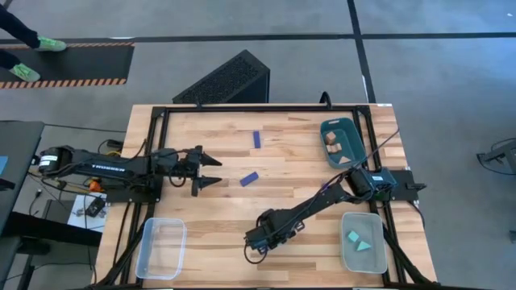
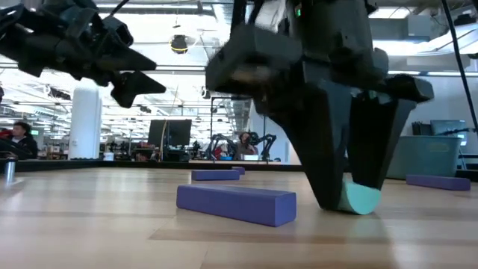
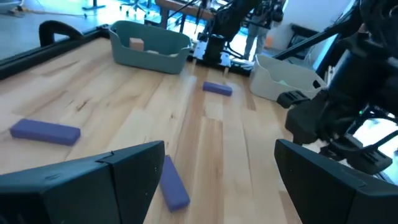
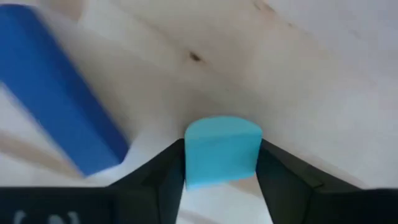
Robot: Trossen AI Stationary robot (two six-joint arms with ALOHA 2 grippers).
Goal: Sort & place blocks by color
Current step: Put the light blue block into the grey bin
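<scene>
My right gripper [image 1: 256, 240] reaches to the table's near middle and is shut on a light teal block [image 4: 222, 149] with a rounded top, also seen in the low view as the teal block [image 2: 364, 199]. A dark blue bar [image 2: 235, 203] lies flat just beside it. Two more blue bars [image 1: 256, 138] [image 1: 248, 179] lie flat mid-table. My left gripper [image 1: 214, 170] hovers open at the table's left, pointing toward the nearer of these bars [image 3: 174, 183]. Wood pieces [image 1: 333, 142] sit in the dark teal bin, and teal pieces [image 1: 359, 239] sit in the right clear tray. My right gripper pinches the teal block by its two flat sides [image 4: 189, 155] between both fingers [image 2: 328, 179], near their free ends. The fingers come from above, pointing down. The block sits upright with its rounded face outward, and its lower edge [image 2: 358, 212] is at the tabletop.
The dark teal bin [image 1: 352, 129] stands at the far right. One clear tray [image 1: 379, 262] is at the near right corner and another clear tray [image 1: 161, 250] at the near left. A black frame rail [image 1: 242, 107] runs round the table. Bare wood lies between the bars.
</scene>
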